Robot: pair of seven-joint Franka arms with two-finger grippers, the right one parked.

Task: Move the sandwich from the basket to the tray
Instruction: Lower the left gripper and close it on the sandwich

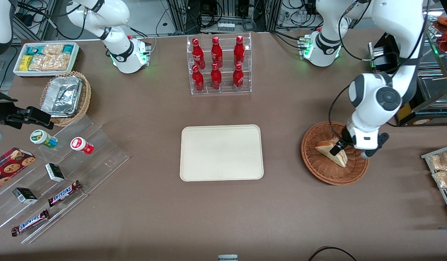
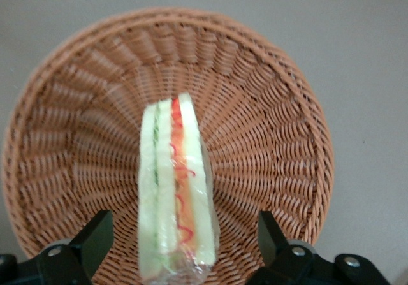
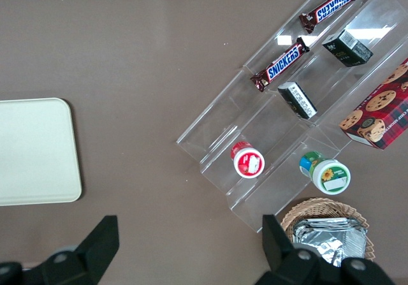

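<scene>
**Gripper lowered over the sandwich in the wicker basket**

A brown table [image 1: 154,203] seen from the front. Toward the working arm's end sits a round, shallow, reddish-brown woven basket [image 1: 318,170]. In it lies one sandwich [image 1: 332,151], a pale triangular wedge wrapped in clear film. The front view shows its long axis running slantwise across the basket floor, one end pointing toward the tray and the other toward the front camera. The wrist view shows the sandwich [image 2: 175,189] standing on edge with its cut face up, stripes of white bread, green and red-orange filling running lengthwise; its narrow tip points toward the basket [image 2: 268,106] wall.

The left arm's gripper [image 1: 340,145] is above the basket, over the sandwich. Its fingers [image 2: 95,234] stand apart, one on each side of the wedge with a gap between each finger and the bread, so nothing is gripped; the fingertips are clear of the wicker.

At the middle of the table lies a flat cream-white rectangular tray [image 1: 221,152], well apart from the basket, with nothing on it.

Farther from the camera than the tray stands a clear rack [image 1: 219,65] holding six red bottles [image 1: 216,54]. Toward the parked arm's end, a white bin [image 1: 45,58] holds snack packets, and beside it a tan wicker basket [image 1: 65,98] holds crinkled foil
</scene>
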